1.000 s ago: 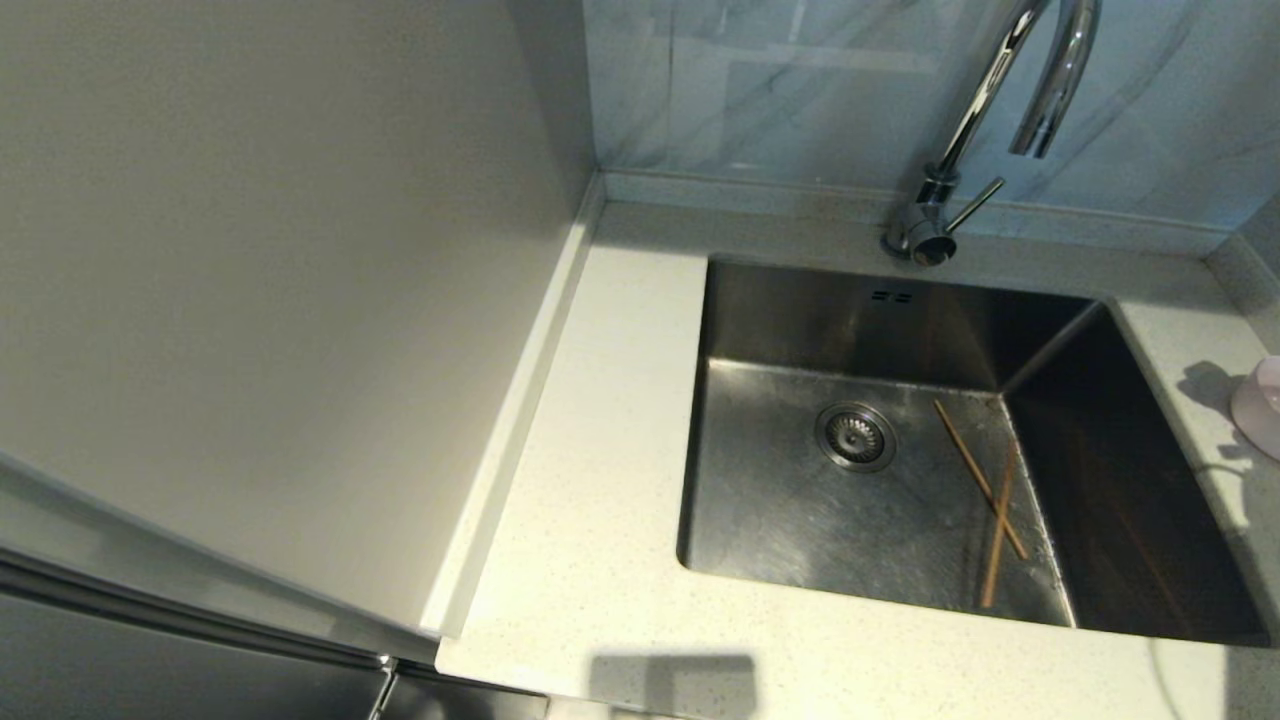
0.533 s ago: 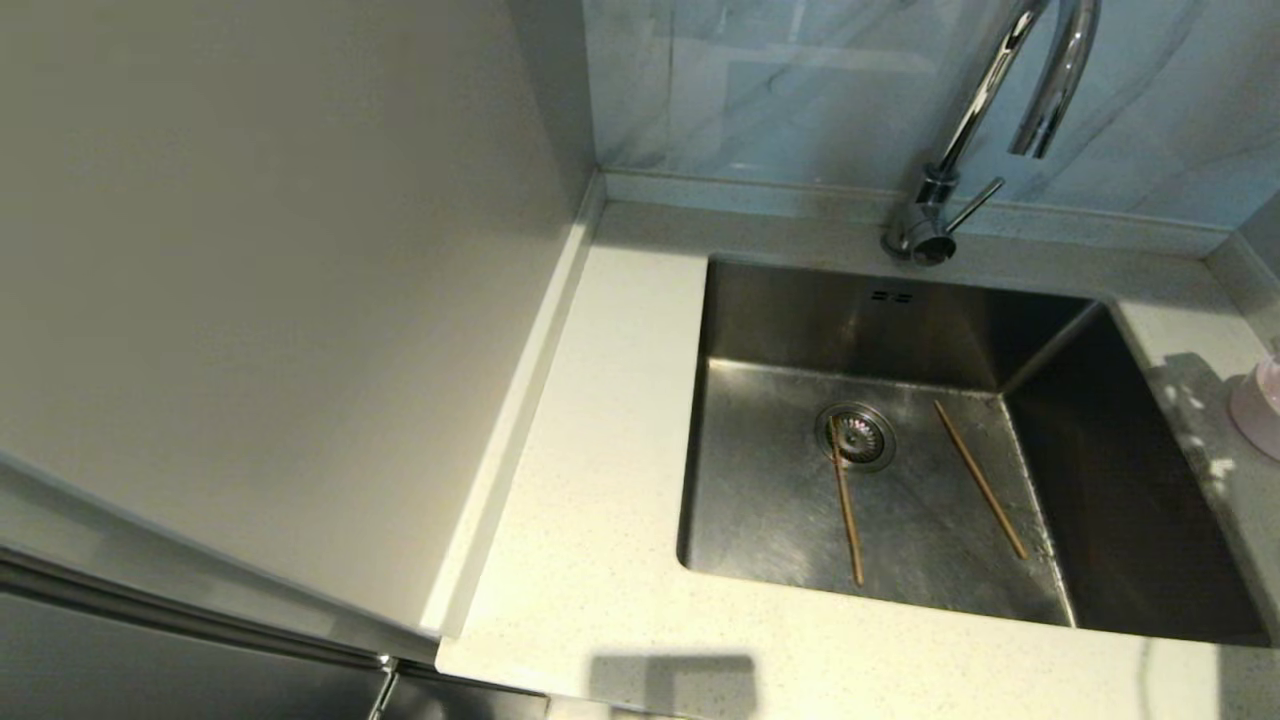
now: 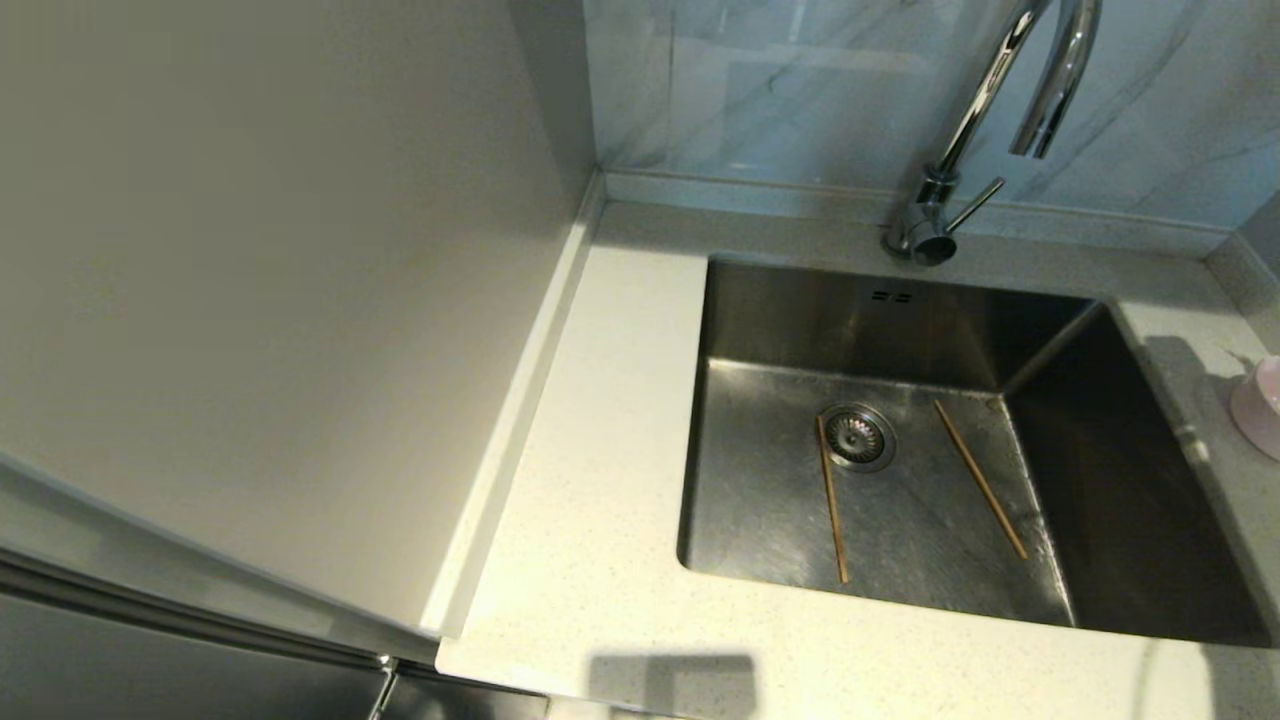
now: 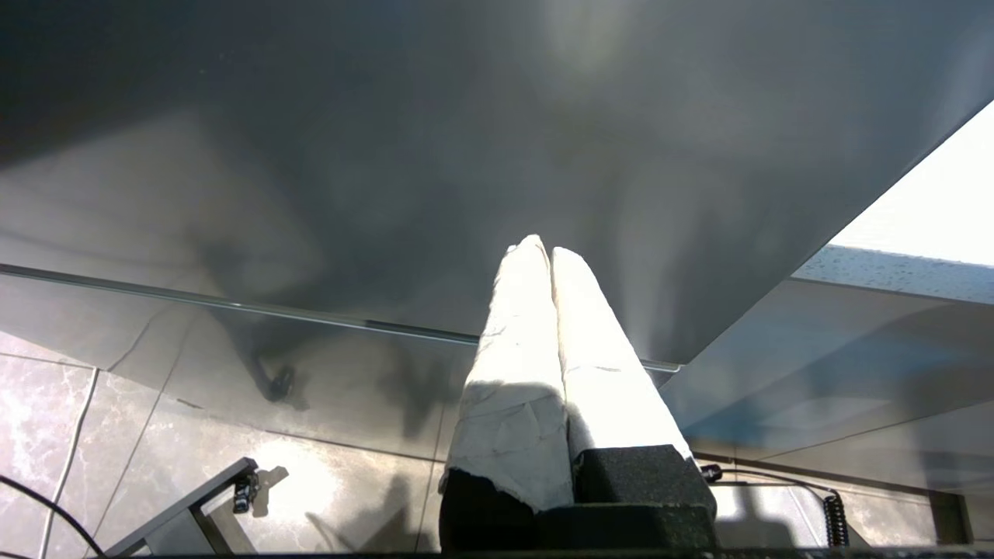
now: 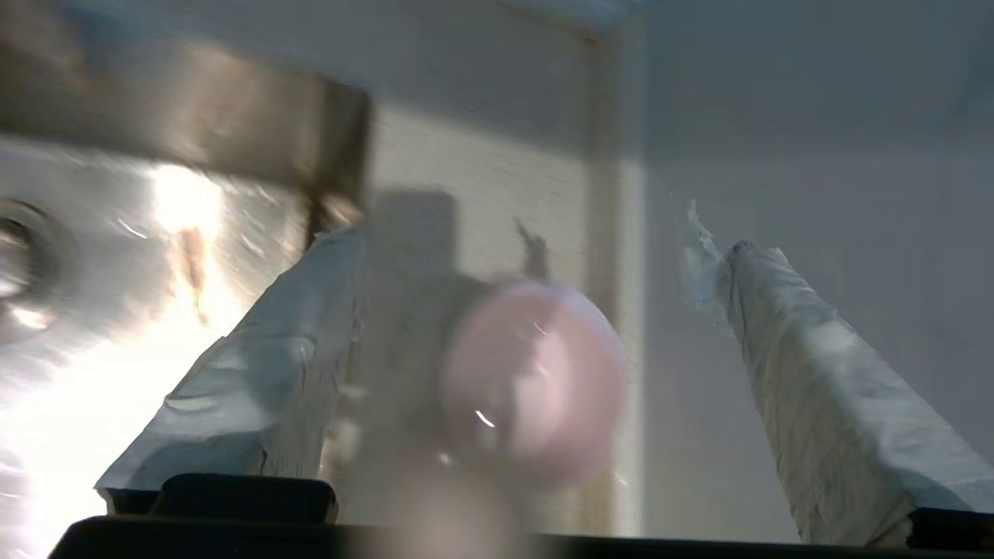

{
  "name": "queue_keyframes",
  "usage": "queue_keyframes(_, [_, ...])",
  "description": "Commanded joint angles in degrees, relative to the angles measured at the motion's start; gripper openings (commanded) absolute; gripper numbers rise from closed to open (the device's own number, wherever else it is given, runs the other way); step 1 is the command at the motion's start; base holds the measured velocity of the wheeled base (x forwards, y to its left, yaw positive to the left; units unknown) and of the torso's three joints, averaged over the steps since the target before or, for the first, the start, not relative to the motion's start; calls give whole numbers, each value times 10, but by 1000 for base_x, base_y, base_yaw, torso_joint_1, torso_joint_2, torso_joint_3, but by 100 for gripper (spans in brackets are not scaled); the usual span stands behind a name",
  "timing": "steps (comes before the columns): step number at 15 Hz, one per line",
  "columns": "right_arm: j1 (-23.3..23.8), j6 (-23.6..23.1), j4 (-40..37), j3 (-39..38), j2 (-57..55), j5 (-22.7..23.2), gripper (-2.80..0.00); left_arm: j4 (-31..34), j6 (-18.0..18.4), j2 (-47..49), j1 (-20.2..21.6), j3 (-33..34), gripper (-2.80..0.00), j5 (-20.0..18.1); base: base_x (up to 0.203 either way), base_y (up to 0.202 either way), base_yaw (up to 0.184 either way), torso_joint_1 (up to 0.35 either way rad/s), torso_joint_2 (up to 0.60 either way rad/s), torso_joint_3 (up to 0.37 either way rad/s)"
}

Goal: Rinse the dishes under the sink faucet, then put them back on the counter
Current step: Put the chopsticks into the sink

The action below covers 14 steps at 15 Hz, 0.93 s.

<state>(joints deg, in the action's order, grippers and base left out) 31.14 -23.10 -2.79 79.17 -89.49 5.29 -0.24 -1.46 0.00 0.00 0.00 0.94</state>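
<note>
- Since a second ago one of the two thin brown wooden chopsticks has gone from lying crossed over the other chopstick to lying apart from it, beside the round metal drain strainer; in the last half second it shifted slightly left.
- Right gripper: white-wrapped fingers spread wide, nothing pinched; outside the head view.
- Small round pale pink bowl sits in the gap between those fingers in the right wrist view, blurred; contact cannot be told.
- Head view: same bowl at the right frame edge, on the off-white speckled stone-like counter, just right of the sink.
- Square brushed stainless steel sink: both chopsticks lie flat on its floor, well apart.
- Left chopstick: long axis near to far, far tip at the strainer's left edge, leaning slightly.
- Right chopstick: diagonal, far end toward the strainer side, near end toward the right wall.
- Tall shiny chrome gooseneck faucet stands behind the sink on the counter's back strip, thin side lever angled up to the right.
- Smooth plain grey-white side panel fills the left, meeting the counter's left edge.
- Left gripper: white-wrapped fingers pressed together, empty, parked low beside a dark cabinet face, tiled floor below.
</note>
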Motion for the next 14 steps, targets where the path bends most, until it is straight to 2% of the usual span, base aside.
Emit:
queue_keyframes(1, [-3, -65, -76, 5, 2, -33, 0, 0, 0, -2, 0, 0, -280, 0, 0, 0, 0, 0, 0, 0])
queue_keyframes(3, [-4, -82, -246, 60, 3, -52, 0, 0, 0, -2, 0, 0, -280, 0, 0, 0, 0, 0, 0, 0])
queue_keyframes(4, [-9, -80, -358, 105, 0, -53, 0, 0, 0, -2, 0, 0, -280, 0, 0, 0, 0, 0, 0, 0])
queue_keyframes(6, [-31, -43, -568, 229, -23, -45, 0, 0, 0, -2, 0, 0, -280, 0, 0, 0, 0, 0, 0, 0])
queue_keyframes(8, [-64, 16, -754, 332, -59, -22, 0, 0, 0, -2, 0, 0, -280, 0, 0, 0, 0, 0, 0, 0])
queue_keyframes(9, [-81, 48, -791, 350, -83, -12, 0, 0, 0, -2, 0, 0, -280, 0, 0, 0, 0, 0, 0, 0])
queue_keyframes(10, [-90, 68, -793, 350, -103, -6, 0, 0, 0, -2, 0, 0, -280, 0, 0, 0, 0, 0, 0, 0])
queue_keyframes(12, [-94, 77, -778, 349, -128, -5, 0, 0, 0, -2, 0, 0, -280, 0, 0, 0, 0, 0, 0, 0])
queue_keyframes(14, [-92, 78, -730, 348, -153, -12, 0, 0, 0, -2, 0, 0, -280, 0, 0, 0, 0, 0, 0, 0])
